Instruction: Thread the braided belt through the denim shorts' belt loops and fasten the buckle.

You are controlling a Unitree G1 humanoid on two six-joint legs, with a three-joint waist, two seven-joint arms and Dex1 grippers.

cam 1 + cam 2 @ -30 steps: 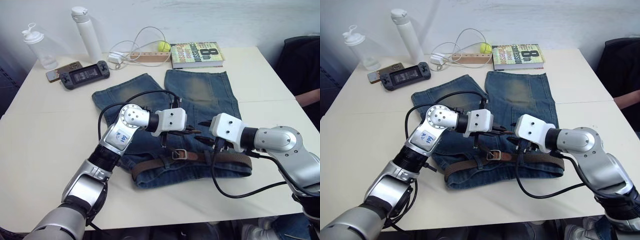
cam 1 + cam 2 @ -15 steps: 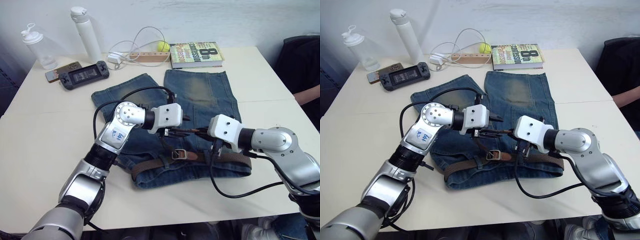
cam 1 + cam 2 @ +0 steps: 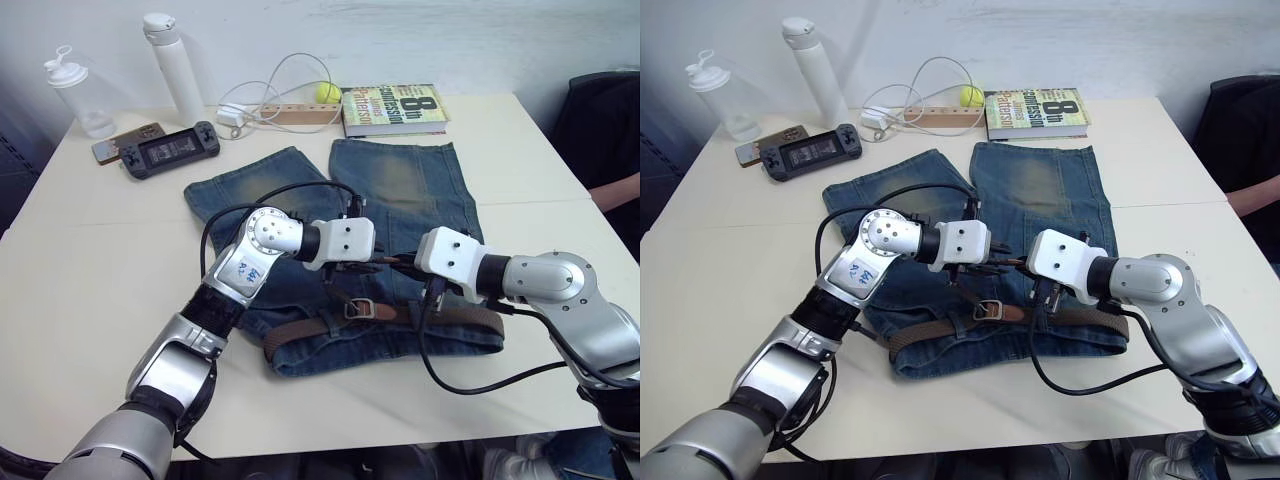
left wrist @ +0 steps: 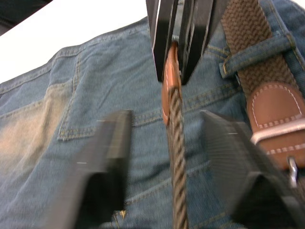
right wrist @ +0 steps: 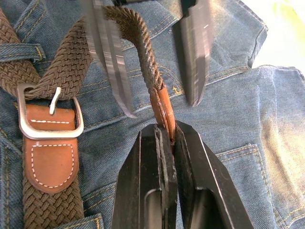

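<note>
At the far end of the white counter (image 3: 90, 270) stands a tall white bottle (image 3: 172, 65), upright, and to its left a clear plastic bottle (image 3: 76, 95) with a lidded spout. In front of them lies a dark handheld game console (image 3: 171, 149), with a phone (image 3: 125, 142) just beside its left end. Further right, a white cable (image 3: 280, 85) loops over a wooden block (image 3: 296, 115), where a yellow-green ball (image 3: 327, 93) sits. A book (image 3: 392, 108) lies flat beside the block.
</note>
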